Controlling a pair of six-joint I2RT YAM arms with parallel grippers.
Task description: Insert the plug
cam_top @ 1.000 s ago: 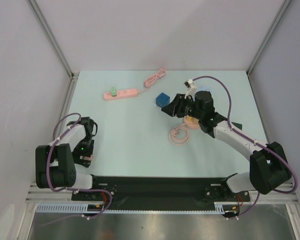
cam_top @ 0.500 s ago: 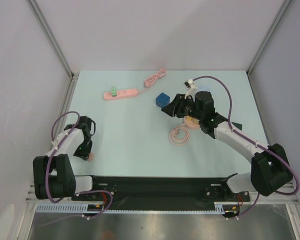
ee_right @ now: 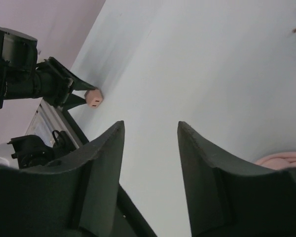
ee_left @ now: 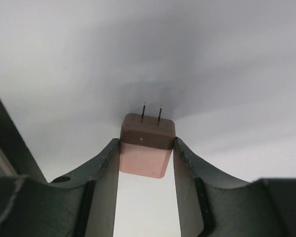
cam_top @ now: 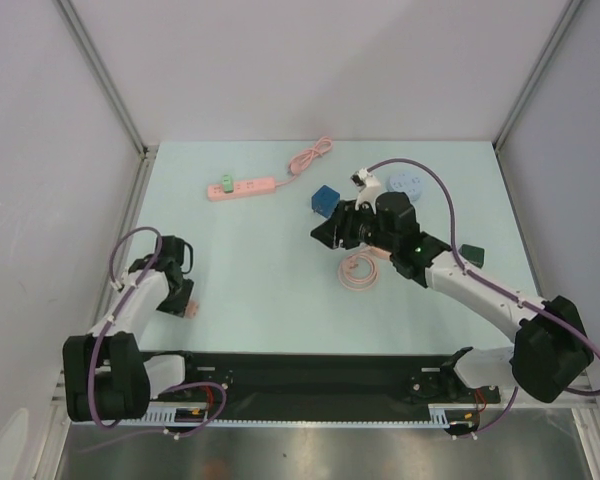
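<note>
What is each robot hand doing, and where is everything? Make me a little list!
Left hand: shut on the small pink plastic plug with two metal pins, pins pointing away from the hand
Right hand: open, empty, above the table, near the coiled pink cable
Long pink power strip: far left of the table, a small green piece near its left end
Plug in strip: not yet

Apparently open tabletop (cam_top: 260, 265) between plug (ee_left: 147, 150) and strip (cam_top: 242, 187)
</note>
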